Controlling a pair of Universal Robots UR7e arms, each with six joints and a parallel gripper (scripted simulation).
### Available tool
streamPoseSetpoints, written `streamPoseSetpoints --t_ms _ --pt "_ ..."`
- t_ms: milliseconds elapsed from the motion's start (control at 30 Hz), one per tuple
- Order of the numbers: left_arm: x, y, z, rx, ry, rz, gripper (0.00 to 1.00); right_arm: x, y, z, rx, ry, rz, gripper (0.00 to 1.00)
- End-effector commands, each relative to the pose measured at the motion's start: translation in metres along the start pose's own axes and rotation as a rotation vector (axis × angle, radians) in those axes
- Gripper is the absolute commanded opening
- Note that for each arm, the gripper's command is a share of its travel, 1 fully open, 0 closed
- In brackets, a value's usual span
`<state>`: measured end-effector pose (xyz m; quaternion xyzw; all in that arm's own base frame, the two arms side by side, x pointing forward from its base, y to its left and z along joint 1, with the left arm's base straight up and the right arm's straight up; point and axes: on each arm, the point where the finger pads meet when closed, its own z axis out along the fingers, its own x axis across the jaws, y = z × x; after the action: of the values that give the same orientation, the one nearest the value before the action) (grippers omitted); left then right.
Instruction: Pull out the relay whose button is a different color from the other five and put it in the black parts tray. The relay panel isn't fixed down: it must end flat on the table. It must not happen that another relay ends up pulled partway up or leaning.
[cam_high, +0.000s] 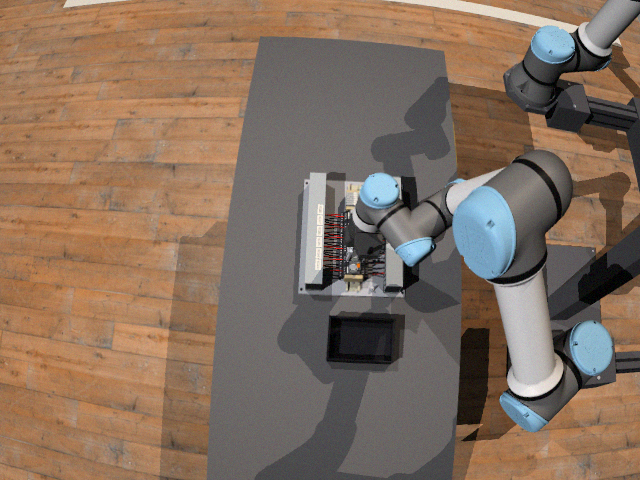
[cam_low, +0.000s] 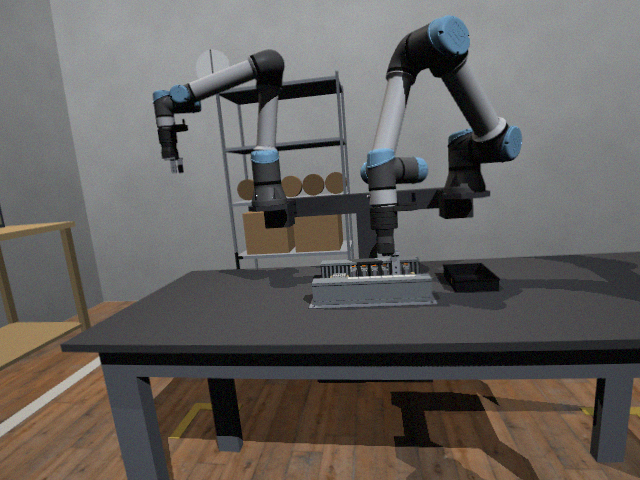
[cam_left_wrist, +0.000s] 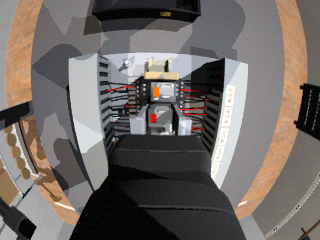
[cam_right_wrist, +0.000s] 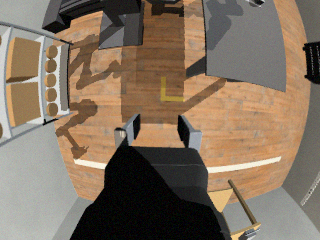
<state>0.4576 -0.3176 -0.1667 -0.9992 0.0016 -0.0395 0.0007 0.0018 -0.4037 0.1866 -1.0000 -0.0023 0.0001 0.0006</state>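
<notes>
The relay panel (cam_high: 302, 232) (cam_low: 372, 291) (cam_left_wrist: 190, 62) lies flat on the table. My left gripper (cam_left_wrist: 160, 112) (cam_low: 395, 264) is shut on the relay with the red button (cam_left_wrist: 153, 118), one finger on each side. The relay is in the row; whether it is slightly raised is unclear. An orange-button relay (cam_left_wrist: 162, 91) (cam_high: 354, 266) sits beside it at the row's end, upright. Several more orange buttons show in the exterior view, none visibly leaning. The black parts tray (cam_high: 328, 341) (cam_low: 483, 285) is empty beside the panel. My right gripper (cam_right_wrist: 159, 122) (cam_low: 177, 165) is open and empty, high away from the panel.
Grey wire ducts (cam_high: 316, 227) (cam_high: 393, 268) stand along both sides of the relay row. Red and black wires (cam_left_wrist: 195, 109) run from the sockets to the ducts. A cream end block (cam_left_wrist: 161, 75) stands between the last relay and the tray side.
</notes>
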Motion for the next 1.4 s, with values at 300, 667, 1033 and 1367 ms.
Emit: streamPoseSetpoints --t_ms 300,667,1033,1367 --pt "-0.0001 0.0005 -0.0008 -0.001 0.025 0.0 0.0 0.0001 0.0003 -0.0004 -0.001 0.0 0.0 1.0" --pt "0.0002 0.0005 -0.0008 -0.001 0.014 0.0 0.0 0.0001 0.0003 -0.0004 -0.001 0.0 0.0 1.0" --pt "0.0006 0.0005 -0.001 -0.001 -0.002 0.0 0.0 0.0001 0.0003 -0.0004 -0.001 0.0 0.0 1.0" --pt "0.0012 0.0005 -0.001 -0.001 -0.022 0.0 0.0 0.0001 0.0003 -0.0004 -0.001 0.0 0.0 1.0"
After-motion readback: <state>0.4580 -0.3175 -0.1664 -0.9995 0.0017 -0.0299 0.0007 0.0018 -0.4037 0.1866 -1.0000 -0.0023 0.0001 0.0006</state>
